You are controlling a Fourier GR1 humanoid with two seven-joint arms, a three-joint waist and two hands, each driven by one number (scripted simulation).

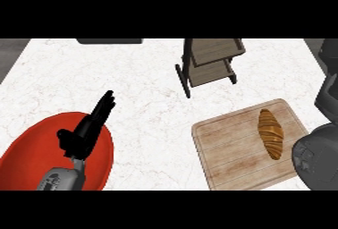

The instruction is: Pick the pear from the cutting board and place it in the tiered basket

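- Wooden cutting board point(228, 150) is lying at the right of the white marble surface point(138, 76), and the only thing sitting on it is a brown, ridged, croissant-like pastry point(271, 133), lying lengthwise near the far right corner.
- No pear is showing anywhere: not on the board, not on the shelves of the tiered basket point(210, 62) that I am able to see from here. The basket is standing at the back, well apart from the board.
- Left robot hand point(84, 130) is resting over the red plate point(33, 147) at the left, fingers straight and pointing away, holding nothing.
- A dark grey bulk point(315, 156) is crowding the right edge and overlapping the board's near corner; I am judging it to be the right arm. Whether the right robot hand is open or closed round something, I cannot tell.
- This is fitting two stages: the arm nearing whatever it is meant to lift, or already hiding it in its grasp.
- Either way, I am thinking good work here means keeping the arm from dragging the board, and coming at the basket from above its front, since its side rails are standing in the way.
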